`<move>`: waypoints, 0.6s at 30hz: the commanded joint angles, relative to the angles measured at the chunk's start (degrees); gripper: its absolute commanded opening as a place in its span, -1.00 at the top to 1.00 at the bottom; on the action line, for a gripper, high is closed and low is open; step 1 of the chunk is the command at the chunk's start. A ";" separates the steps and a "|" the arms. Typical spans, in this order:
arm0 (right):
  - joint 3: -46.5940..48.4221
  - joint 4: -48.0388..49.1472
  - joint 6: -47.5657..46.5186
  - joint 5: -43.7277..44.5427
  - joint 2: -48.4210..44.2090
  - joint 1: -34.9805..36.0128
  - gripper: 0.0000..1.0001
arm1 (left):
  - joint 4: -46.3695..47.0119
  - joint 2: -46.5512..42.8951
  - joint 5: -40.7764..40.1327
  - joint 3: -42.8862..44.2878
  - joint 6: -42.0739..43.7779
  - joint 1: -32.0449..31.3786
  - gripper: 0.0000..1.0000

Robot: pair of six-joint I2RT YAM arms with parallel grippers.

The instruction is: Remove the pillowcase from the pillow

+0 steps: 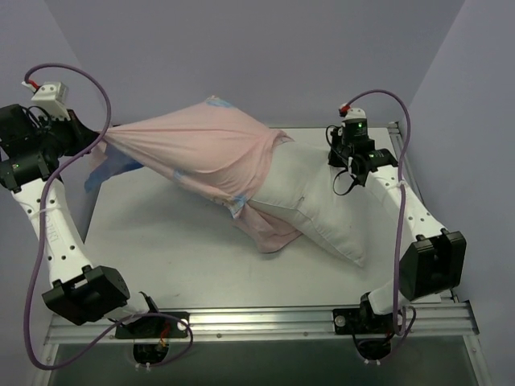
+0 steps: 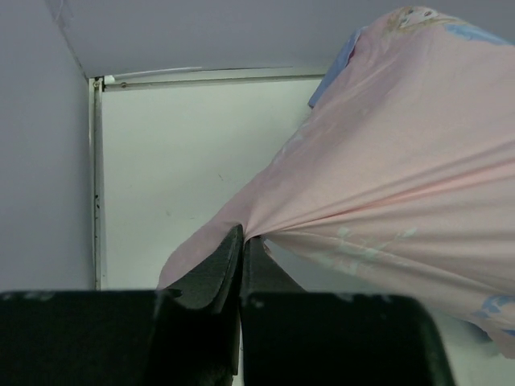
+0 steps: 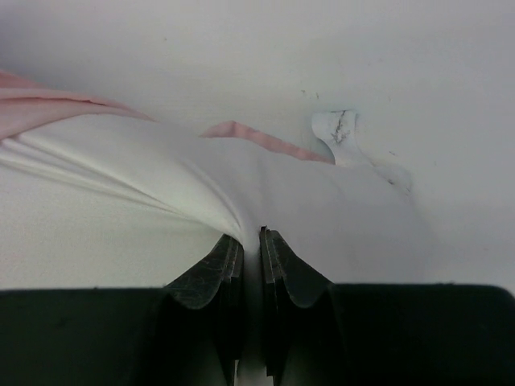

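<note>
Here the pillowcase (image 1: 211, 153) shows its pink side and is pulled taut. In the overhead view it reaches from the middle of the table (image 1: 153, 257) toward ten o'clock, where it lifts clear of the surface. Its open end wraps only the nine-o'clock end of the pillow (image 1: 326, 213). A loose pink flap droops onto the table just toward six o'clock of the centre, and a bit of blue shows under the stretched part near nine o'clock. The pillow lies slanted, its bare white bulk running from the centre toward four o'clock, with more than half of it uncovered.

The left pincer (image 2: 243, 241) is closed on a gathered pinch of the pillowcase, with folds fanning out from its tips. The right pincer (image 3: 249, 237) is clamped on a pinch of the pillow's white shell at about two o'clock, and the cloth puckers toward its tips.

The cover looks thin, light and limp. It should slide rather than resist, yet it bunches and could snag on the plump end it wraps. A hold on a thick gather seems safer than one on a single layer, which could slip out. The pillow looks soft and light too, so it will likely drag along unless held back. Its shell gives under a pinch, so a deep bite near a seam or corner would serve best. The table is smooth and white and probably offers little friction to help.
</note>
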 commanded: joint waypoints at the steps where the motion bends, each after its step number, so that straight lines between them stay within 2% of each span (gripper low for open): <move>1: -2.81 -6.51 -6.22 27.81 4.60 -11.21 1.00 | 17.71 -0.84 -18.00 8.84 0.28 12.55 0.95; 6: -5.36 -3.53 -6.04 29.82 11.03 -12.44 1.00 | 18.06 -0.66 -18.43 10.51 -0.52 13.26 0.96; 11: -1.60 2.52 -5.34 29.13 13.67 -21.47 1.00 | 18.50 0.05 -18.35 14.73 -3.50 15.71 0.95; 18: 5.44 1.94 -4.55 27.46 8.93 -23.34 1.00 | 19.30 -1.27 -18.43 11.58 -2.37 18.44 0.96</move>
